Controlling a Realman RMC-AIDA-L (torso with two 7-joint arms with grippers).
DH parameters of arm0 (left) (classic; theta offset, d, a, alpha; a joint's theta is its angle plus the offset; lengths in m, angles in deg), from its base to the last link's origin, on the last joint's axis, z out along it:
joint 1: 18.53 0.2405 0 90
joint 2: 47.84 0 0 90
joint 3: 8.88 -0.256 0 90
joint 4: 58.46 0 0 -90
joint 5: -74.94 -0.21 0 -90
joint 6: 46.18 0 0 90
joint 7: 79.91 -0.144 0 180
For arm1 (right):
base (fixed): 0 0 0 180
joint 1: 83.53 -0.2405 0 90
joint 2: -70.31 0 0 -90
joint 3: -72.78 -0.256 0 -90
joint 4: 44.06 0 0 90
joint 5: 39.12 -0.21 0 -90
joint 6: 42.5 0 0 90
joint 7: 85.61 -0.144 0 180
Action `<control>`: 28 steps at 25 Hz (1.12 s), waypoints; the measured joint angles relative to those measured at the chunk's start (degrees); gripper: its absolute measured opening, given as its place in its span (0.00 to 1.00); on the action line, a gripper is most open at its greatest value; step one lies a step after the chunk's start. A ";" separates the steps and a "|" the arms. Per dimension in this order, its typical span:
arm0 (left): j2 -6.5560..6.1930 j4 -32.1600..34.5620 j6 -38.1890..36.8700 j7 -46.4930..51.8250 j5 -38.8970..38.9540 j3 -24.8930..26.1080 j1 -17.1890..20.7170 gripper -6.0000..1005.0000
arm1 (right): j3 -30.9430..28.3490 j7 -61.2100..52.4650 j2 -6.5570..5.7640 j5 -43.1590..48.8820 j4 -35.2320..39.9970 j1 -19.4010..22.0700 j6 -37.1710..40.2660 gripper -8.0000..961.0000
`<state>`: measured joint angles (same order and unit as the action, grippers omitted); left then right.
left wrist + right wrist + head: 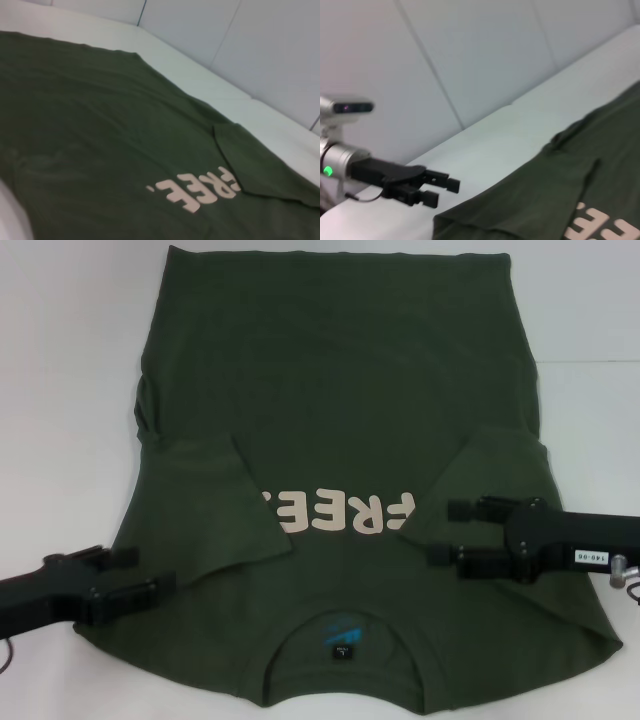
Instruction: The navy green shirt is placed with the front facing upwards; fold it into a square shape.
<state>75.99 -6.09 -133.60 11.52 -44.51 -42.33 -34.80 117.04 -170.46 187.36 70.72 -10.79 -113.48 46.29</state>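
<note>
- My left gripper (150, 575) hangs over the near-left shoulder of the navy green shirt (340, 400), fingers parted and holding nothing; the right wrist view shows the same gripper (442, 191) with daylight between its fingers.
- My right gripper (448, 532) sits over the near-right side, just beside the folded-in right sleeve (490, 465), its two fingers wide apart and empty.
- The shirt lies front-up on the white table (60, 360), collar toward me, hem at the far edge. Both sleeves are already turned inward; the left sleeve (235, 510) covers part of the "FREE" lettering (345, 512).
- I judge the cotton light, limp and prone to drag, so it will sag and wrinkle unless both grippers lift together. I would pinch the two shoulder corners by the collar (340, 650), taking all layers at the fold edges.
- The near edge lies within the head view, so the whole collar is visible. The neck label (342, 632) is too small to read.
</note>
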 joint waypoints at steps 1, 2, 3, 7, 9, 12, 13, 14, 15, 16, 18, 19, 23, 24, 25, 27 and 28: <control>0.04 0.33 -0.11 0.03 -0.24 0.17 0.24 0.79 | 0.05 0.69 0.05 0.36 0.00 -0.12 0.42 0.95; 0.06 0.49 -0.20 0.16 -0.48 0.38 0.37 0.79 | 0.12 0.93 0.07 0.92 0.01 -0.32 0.80 0.95; 0.08 0.74 -0.40 0.43 -0.97 0.81 0.53 0.79 | 0.19 1.00 0.09 1.54 0.02 -0.53 1.16 0.95; 0.06 1.33 -0.74 2.00 -4.18 2.42 0.78 0.79 | 0.51 1.59 0.18 3.35 0.18 -1.03 3.32 0.95; 0.09 1.52 -0.76 2.60 -4.99 2.81 1.05 0.79 | 0.61 1.74 0.19 3.60 0.29 -1.03 3.48 0.95; 0.10 1.57 -0.68 2.76 -5.27 4.06 1.46 0.79 | 0.38 1.51 0.07 3.71 0.38 -0.86 3.15 0.95; 0.10 1.55 -0.53 2.78 -5.27 4.36 1.57 0.79 | 0.28 1.30 0.01 3.64 0.38 -0.84 3.13 0.95; 0.10 1.49 -0.31 2.81 -5.29 4.70 1.70 0.79 | 0.10 1.10 -0.06 3.57 0.38 -0.83 3.11 0.95; 0.10 1.44 -0.08 2.89 -5.42 5.03 1.76 0.79 | -0.14 0.92 -0.14 3.52 0.39 -0.82 3.08 0.95; 0.10 1.38 0.11 3.03 -5.70 5.41 1.79 0.79 | -0.53 0.84 -0.15 3.50 0.39 -0.82 3.06 0.95; 0.09 1.24 0.72 3.56 -6.69 6.34 1.79 0.79 | -1.40 0.71 -0.18 3.47 0.39 -0.81 3.04 0.95; 0.07 1.11 1.28 4.05 -7.52 6.81 1.74 0.79 | -1.78 0.70 -0.18 3.46 0.38 -0.81 3.04 0.95; 0.08 0.80 3.70 5.04 -8.58 7.04 1.82 0.79 | -2.51 0.64 -0.20 3.44 0.35 -0.85 3.04 0.95; 0.10 0.52 4.23 5.25 -8.84 7.05 1.80 0.79 | -2.61 0.58 -0.21 3.44 0.33 -0.89 3.04 0.95; 0.10 0.31 4.52 5.38 -9.05 7.05 1.73 0.79 | -2.68 0.53 -0.21 3.44 0.31 -0.93 3.04 0.95; 0.10 -0.25 4.83 5.69 -9.86 6.96 1.48 0.79 | -2.77 0.42 -0.22 3.44 0.35 -0.94 3.05 0.95; 0.08 -0.37 4.88 5.73 -10.20 6.89 1.39 0.79 | -2.84 0.37 -0.23 3.44 0.39 -0.95 3.05 0.95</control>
<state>76.07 -6.46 -128.72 17.25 -54.71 -35.44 -33.41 114.21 -170.10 187.12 74.16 -10.40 -114.43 49.34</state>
